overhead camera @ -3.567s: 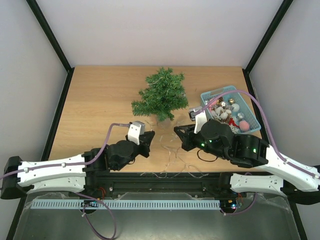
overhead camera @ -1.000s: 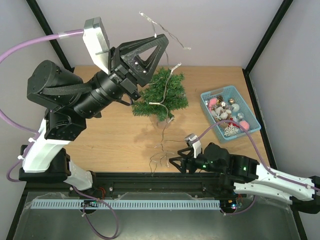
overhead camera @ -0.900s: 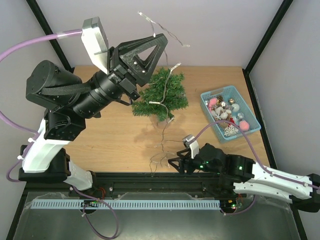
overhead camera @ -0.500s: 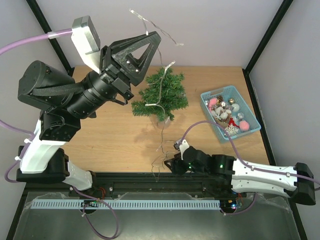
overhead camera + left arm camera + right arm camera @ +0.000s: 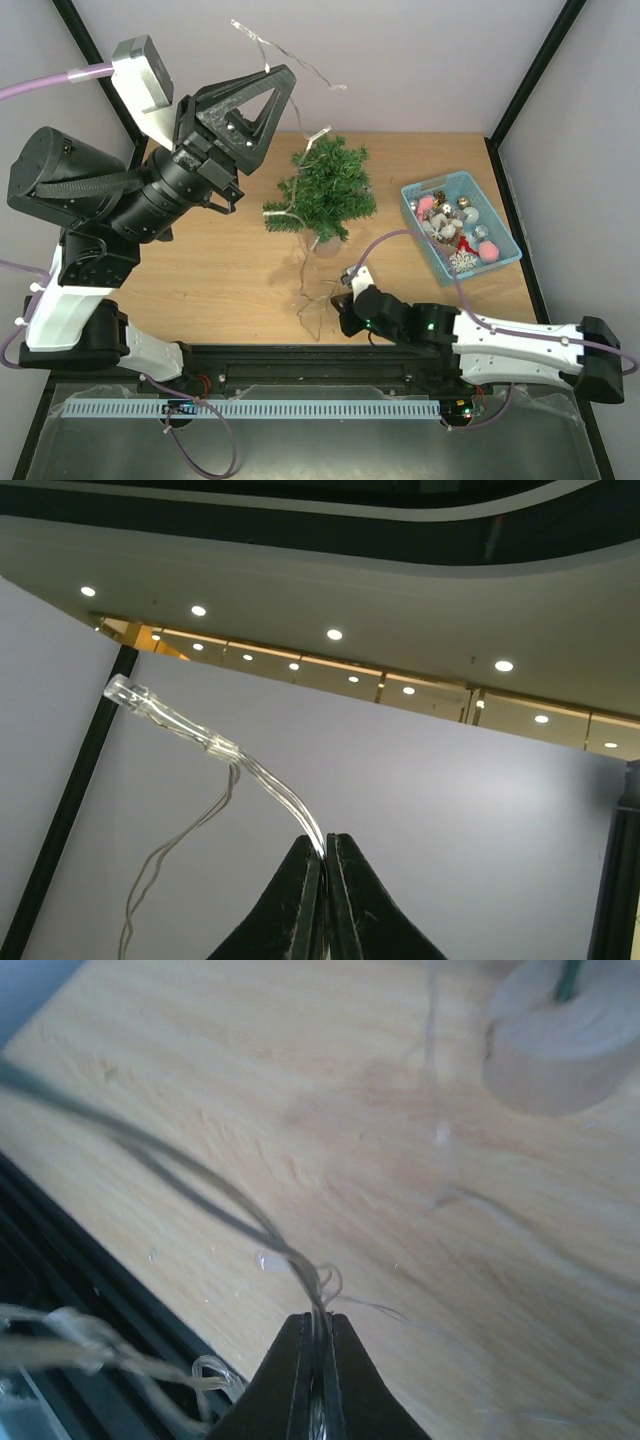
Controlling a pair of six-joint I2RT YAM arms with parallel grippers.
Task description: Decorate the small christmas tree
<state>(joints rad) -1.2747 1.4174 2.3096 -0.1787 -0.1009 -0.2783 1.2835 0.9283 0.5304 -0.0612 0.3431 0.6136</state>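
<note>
The small christmas tree (image 5: 325, 185) stands at the table's far middle on its round brownish base (image 5: 558, 1045). A thin wire string of clear lights (image 5: 318, 134) runs from high in the air, down over the tree's left side, to a tangle near the front edge. My left gripper (image 5: 272, 72) is raised high, left of the tree, and is shut on the string (image 5: 215, 745). My right gripper (image 5: 340, 308) is low by the front edge, just in front of the tree, and is shut on the string's lower wires (image 5: 300, 1260).
A light-blue basket (image 5: 506, 256) holding several ornaments sits at the right of the table. Loose loops of wire (image 5: 150, 1375) hang over the black front rail (image 5: 300, 352). Black frame posts stand at the back corners.
The left gripper has moved left, carrying the string's upper end and drawing it across the tree. The right gripper has moved left and toward the tree, still holding the wire.
</note>
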